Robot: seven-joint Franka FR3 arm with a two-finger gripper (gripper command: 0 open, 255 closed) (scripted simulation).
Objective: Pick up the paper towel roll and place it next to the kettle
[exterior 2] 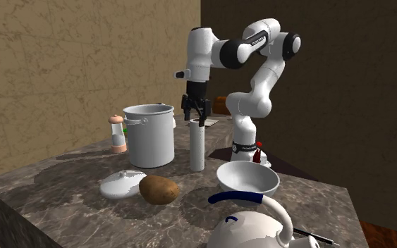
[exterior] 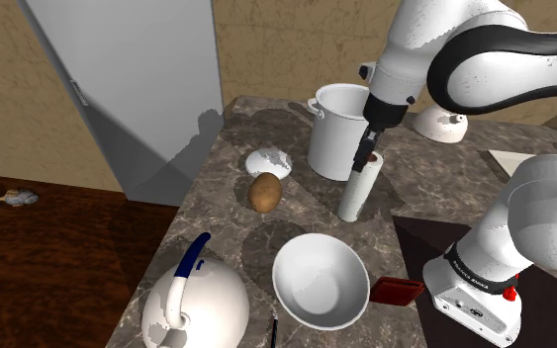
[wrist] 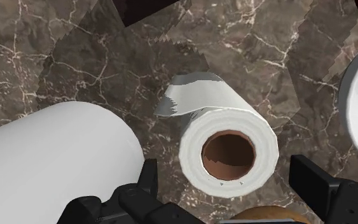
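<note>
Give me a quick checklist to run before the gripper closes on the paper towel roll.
1. Open gripper: ok, the fingers stand apart.
2. Upright paper towel roll: ok.
3. Roll between the fingers: ok, by the wrist view.
4. Fingers low enough on the roll: cannot tell.
5. Finger clear of the pot beside the roll: cannot tell.
6. Bare counter beside the kettle: ok.

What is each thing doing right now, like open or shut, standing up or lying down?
Claw: open, over the roll, not gripping.
Paper towel roll: standing upright, unheld.
Pot: upright, lid off.
Lid: lying flat, off the pot.
Bowl: upright, empty.
Kettle: upright.
Shaker: upright.
</note>
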